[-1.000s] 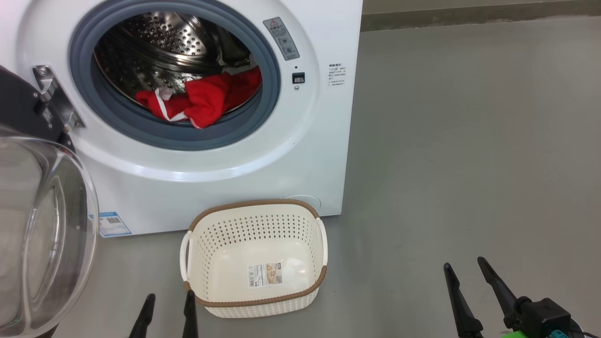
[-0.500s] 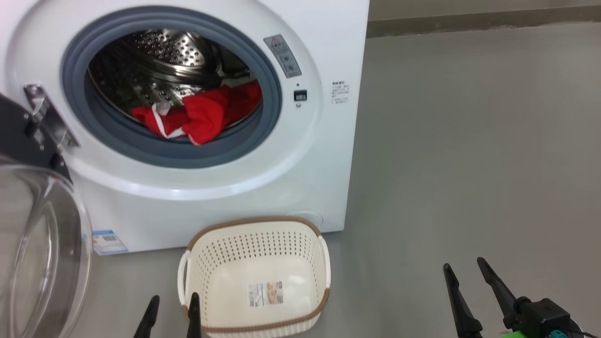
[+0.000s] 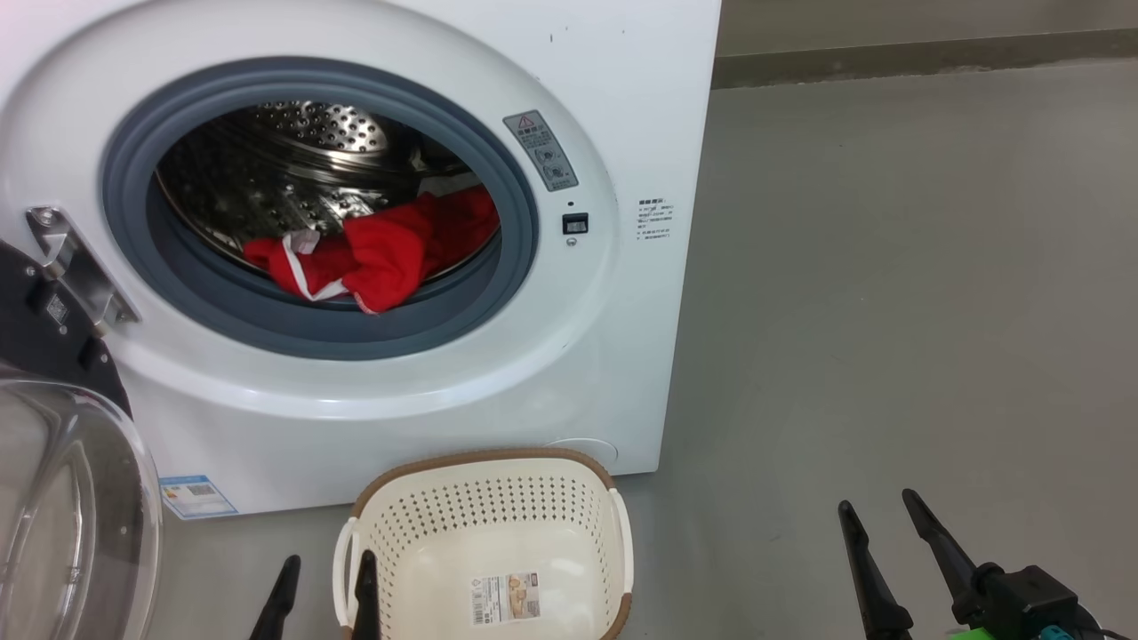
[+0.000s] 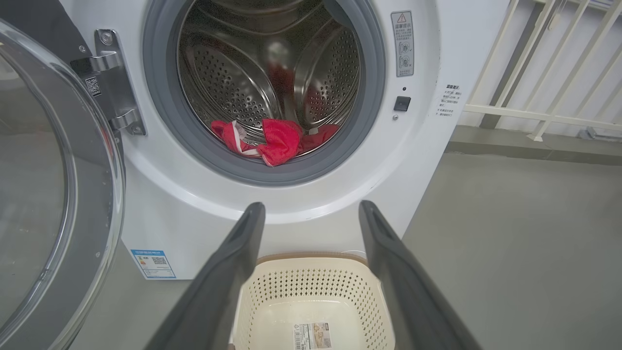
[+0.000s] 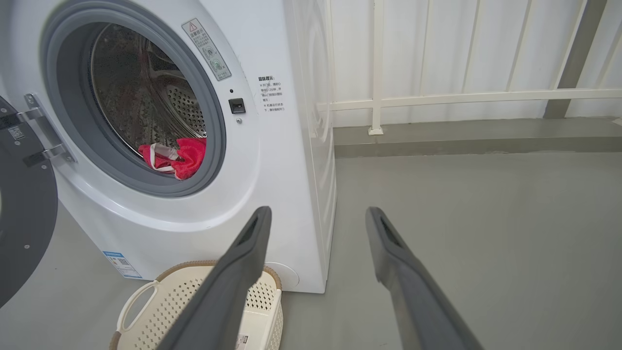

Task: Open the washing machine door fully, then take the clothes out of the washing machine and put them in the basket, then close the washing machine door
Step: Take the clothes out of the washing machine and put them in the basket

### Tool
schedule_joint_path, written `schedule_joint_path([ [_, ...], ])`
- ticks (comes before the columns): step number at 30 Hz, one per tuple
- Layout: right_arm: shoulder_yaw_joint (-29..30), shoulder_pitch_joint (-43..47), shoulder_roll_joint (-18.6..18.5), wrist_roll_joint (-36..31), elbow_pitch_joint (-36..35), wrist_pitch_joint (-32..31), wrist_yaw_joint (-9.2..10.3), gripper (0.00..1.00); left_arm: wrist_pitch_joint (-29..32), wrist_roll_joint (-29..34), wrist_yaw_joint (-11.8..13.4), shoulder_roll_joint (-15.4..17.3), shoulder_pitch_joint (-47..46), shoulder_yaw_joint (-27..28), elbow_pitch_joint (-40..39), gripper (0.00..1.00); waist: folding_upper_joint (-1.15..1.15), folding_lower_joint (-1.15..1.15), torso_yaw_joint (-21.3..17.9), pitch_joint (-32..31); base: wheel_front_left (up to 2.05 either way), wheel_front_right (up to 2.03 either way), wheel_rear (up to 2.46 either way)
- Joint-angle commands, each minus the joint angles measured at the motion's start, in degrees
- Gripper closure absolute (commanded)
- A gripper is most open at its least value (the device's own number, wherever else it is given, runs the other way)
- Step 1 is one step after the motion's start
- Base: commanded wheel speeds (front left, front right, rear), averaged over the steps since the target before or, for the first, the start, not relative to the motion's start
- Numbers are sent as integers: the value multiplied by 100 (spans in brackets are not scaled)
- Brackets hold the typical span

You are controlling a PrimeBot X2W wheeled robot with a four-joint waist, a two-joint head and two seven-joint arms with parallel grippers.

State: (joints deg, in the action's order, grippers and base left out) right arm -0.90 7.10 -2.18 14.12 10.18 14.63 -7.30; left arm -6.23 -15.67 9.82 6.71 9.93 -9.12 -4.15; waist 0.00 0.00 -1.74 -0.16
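Clothes (image 3: 382,258): one red garment with white trim, crumpled at the front lip of the drum (image 3: 267,178), with a fold drooping onto the blue-grey gasket (image 3: 267,333). I judge it light, soft and limp, neither fragile nor slippery. It would sag and trail when lifted and could catch on the gasket. Best hold, in my estimate: the bunched hump at its middle, pinched deep to catch several layers.

Washing machine (image 3: 533,373): white front-loader standing on the grey floor (image 3: 889,311).

Washing machine door (image 3: 62,507): swung out to my left on a steel hinge (image 3: 76,267).

Basket (image 3: 480,458): cream with a brown rim, on the floor just before the machine and below the opening. No clothes in it.

Left end effector (image 3: 326,558): fingers apart, holding nothing, near the basket's left handle.

Right end effector (image 3: 877,500): fingers apart, holding nothing, well to the right over the floor.

Views: the left wrist view looks straight into the drum and shows its back wall. The right wrist view adds the machine's side panel and a white railing (image 5: 461,97). The head view takes in both end effectors.
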Motion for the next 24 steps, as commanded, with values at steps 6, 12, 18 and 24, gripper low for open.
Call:
schedule_joint_path([
  [6,-158,-126,-70,42,-106,37,-19,0,-30,-36,112,80,-286,154,-117,0,0,0,2,-4,0,0,0],
  [12,-163,-126,-70,41,-98,37,-19,0,-13,-20,147,96,-293,137,-106,0,0,0,0,-13,0,0,0],
  [18,-167,-140,-70,33,-86,37,-19,0,-18,-12,170,109,-302,111,-89,0,0,0,-12,-8,0,0,0],
  [24,-157,-165,-70,23,-111,37,-19,0,-3,21,179,97,-388,21,14,0,0,0,-16,82,0,0,0],
])
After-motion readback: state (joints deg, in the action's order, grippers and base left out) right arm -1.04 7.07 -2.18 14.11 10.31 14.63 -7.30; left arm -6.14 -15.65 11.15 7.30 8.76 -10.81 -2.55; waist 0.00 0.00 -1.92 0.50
